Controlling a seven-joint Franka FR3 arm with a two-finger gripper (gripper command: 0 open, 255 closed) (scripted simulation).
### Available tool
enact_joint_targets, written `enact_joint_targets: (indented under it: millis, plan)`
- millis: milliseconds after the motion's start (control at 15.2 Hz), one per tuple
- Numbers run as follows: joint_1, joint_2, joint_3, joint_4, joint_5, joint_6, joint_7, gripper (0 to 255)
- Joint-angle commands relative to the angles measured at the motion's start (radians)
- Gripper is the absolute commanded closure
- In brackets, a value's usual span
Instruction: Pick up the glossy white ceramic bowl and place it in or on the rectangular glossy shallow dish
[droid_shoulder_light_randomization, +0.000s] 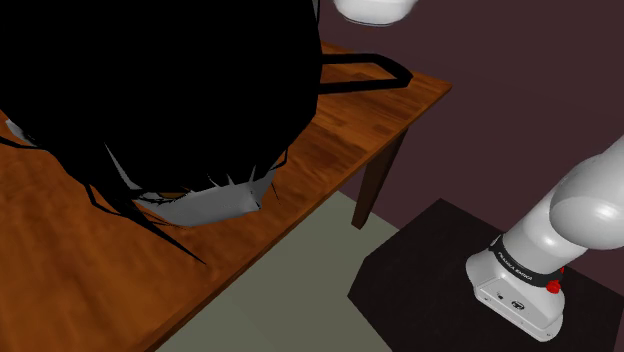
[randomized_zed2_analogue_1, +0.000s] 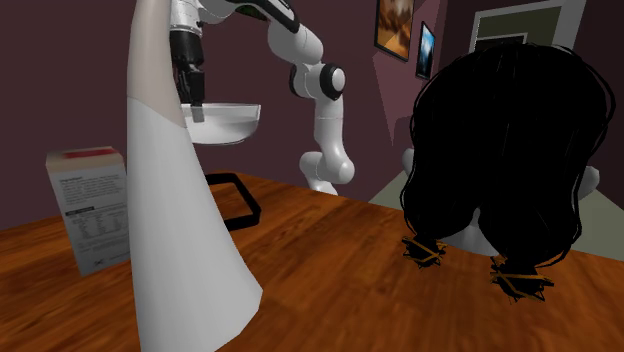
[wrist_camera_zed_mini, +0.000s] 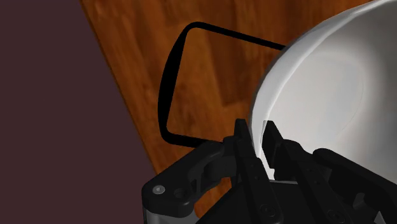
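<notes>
I find the fingers (wrist_camera_zed_mini: 245, 149) closed narrowly on the rim of the white bowl (wrist_camera_zed_mini: 318, 95), one inside the wall and one outside. The gripper (randomized_zed2_analogue_1: 197, 110) holds the bowl in the air, clear of the wooden table (wrist_camera_zed_mini: 127, 38). The black-rimmed rectangular dish (wrist_camera_zed_mini: 168, 76) lies flat on the table below, not touching the bowl.

wood, gloss and flat black

the table (droid_shoulder_light_randomization: 70, 260) is brown wood with clear grain and a soft shine. the bowl (wrist_camera_zed_mini: 318, 89) is white, smooth and glossy. the dish (wrist_camera_zed_mini: 168, 83) shows a smooth black rim; if it is glossy is hard to tell. the gripper (wrist_camera_zed_mini: 261, 140) is matt black. the arm (droid_shoulder_light_randomization: 590, 200) has a smooth white shell. the box (randomized_zed2_analogue_1: 95, 215) looks like printed paper.
</notes>
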Motion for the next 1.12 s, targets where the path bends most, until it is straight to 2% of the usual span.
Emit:
enact_joint_targets:
  millis: [0, 1056]
  plan:
    - [-0.020, 0.033, -0.024, 0.048, -0.001, -0.023, -0.042, 255]
    - [-0.018, -0.062, -0.019, -0.287, -0.006, 0.215, -0.081, 255]
